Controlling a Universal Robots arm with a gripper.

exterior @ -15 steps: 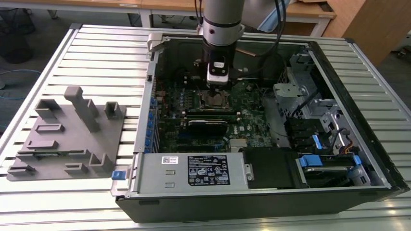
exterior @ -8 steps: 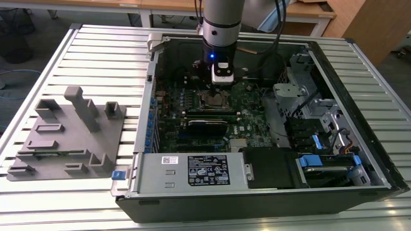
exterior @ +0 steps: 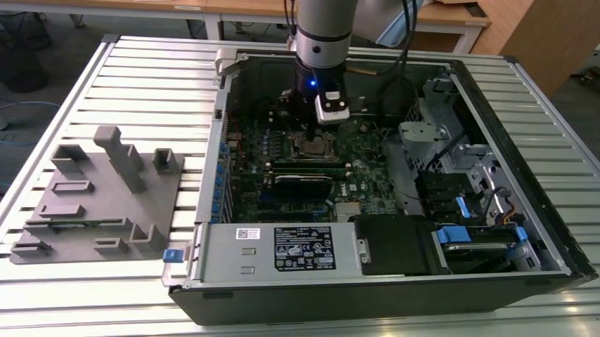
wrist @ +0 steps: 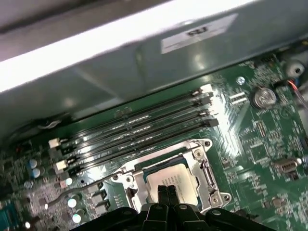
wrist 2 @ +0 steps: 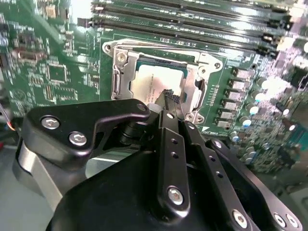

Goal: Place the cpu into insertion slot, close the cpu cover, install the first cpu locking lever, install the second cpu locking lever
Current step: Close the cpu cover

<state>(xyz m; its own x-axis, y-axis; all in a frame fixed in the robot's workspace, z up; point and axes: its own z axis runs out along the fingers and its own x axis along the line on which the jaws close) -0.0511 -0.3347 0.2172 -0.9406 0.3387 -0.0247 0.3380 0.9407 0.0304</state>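
Right, jaws: together, tips over the cpu point(wrist 2: 156, 84); I cannot tell whether they touch it.
cpu: lying flat in the insertion slot point(exterior: 317, 145), inside the window of the cpu cover point(wrist 2: 198, 77), which frames it.
Edges: memory slots point(wrist: 139, 127) run just beside one side of the cover.
Room: the arm point(exterior: 324, 28) works close to a computer case point(exterior: 553, 232) wall, with memory slots and other parts around the slot.
Tabletop point(exterior: 140, 77): grey fixture point(exterior: 103, 189) near its edge at the exterior view's left.
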